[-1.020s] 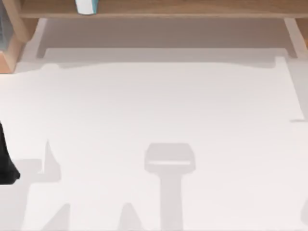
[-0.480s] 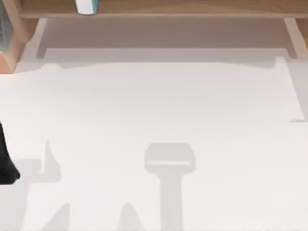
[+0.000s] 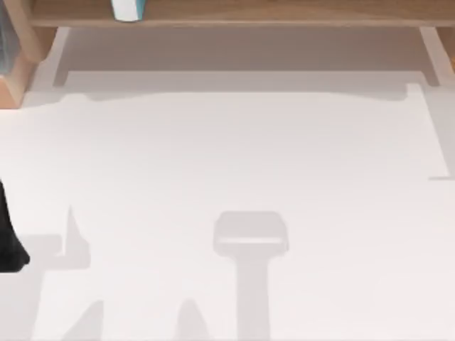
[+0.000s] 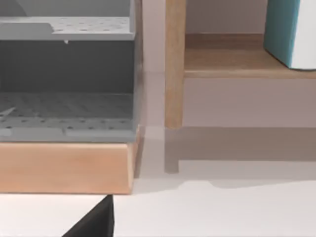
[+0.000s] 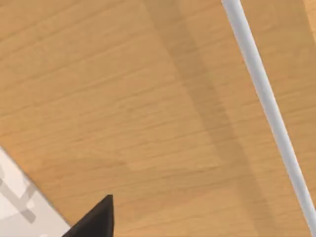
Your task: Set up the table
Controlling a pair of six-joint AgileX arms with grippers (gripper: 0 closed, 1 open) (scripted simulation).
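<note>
The broad, flat, plain white matte table (image 3: 234, 156) fills most of the top view from side to side, crossed by soft grey shadows near the lower edge. Along the upper edge of the top view runs a light-brown wooden shelf (image 3: 270, 14), its slim posts standing on the tabletop at the upper left and upper right. On that shelf, near the upper left, stands a white and teal upright container (image 3: 128, 9), only its lower part in frame.

At the far left edge of the top view, low in the frame, a black part of the left arm (image 3: 8, 241) reaches in over the tabletop. In the left wrist view a black tip of the left gripper (image 4: 94, 222) pokes up at the lower left; whether its fingers are spread or closed I cannot tell. Beyond it sits a grey perforated rack (image 4: 66, 79) on a light wooden base (image 4: 64, 168), beside a shelf post, with the teal and white container at the upper right.

In the right wrist view a black tip of the right gripper (image 5: 96, 219) shows at the lower left against a wood-grain surface (image 5: 148, 98), crossed by what looks like a thin white bar (image 5: 266, 98); its finger spread cannot be told either.
</note>
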